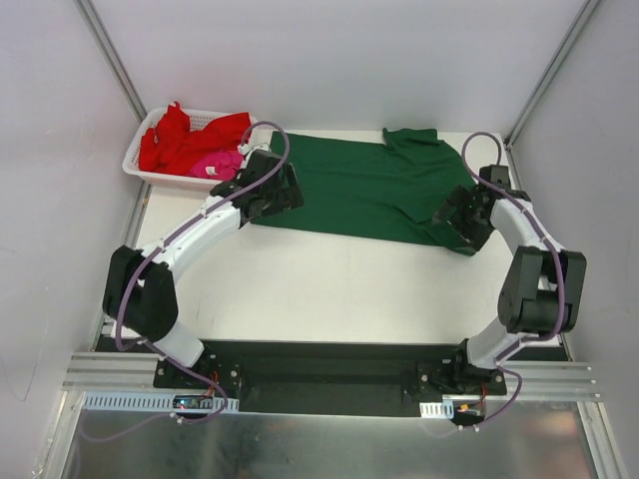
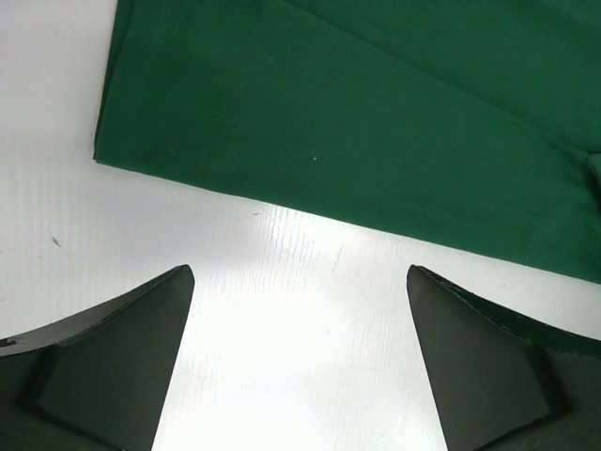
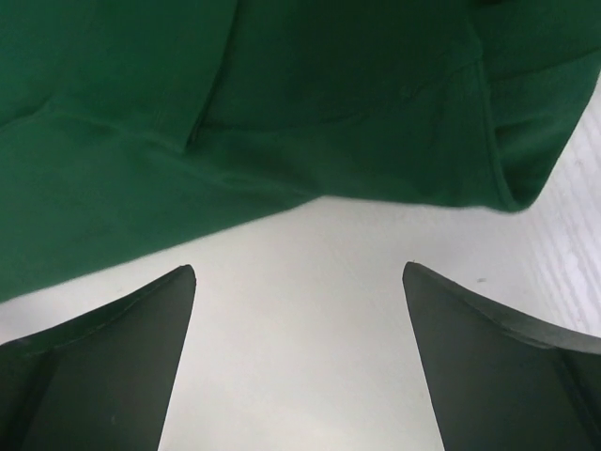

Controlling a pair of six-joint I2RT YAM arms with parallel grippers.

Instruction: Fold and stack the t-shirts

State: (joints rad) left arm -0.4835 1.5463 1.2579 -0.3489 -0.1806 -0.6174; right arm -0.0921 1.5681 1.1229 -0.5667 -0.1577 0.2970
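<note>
The green t-shirt [image 1: 369, 188] lies flat beside the basket [image 1: 130, 163], with the left gripper [image 1: 272, 198] and right gripper [image 1: 460, 220] spread wide, empty, at the shirt's near corners, apparently poised to pinch them for folding.

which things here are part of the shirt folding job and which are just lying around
Part of the job: green t-shirt, laid out on the table; red t-shirt and pink t-shirt, bunched in the white mesh basket.
Just there: white mesh basket.
</note>
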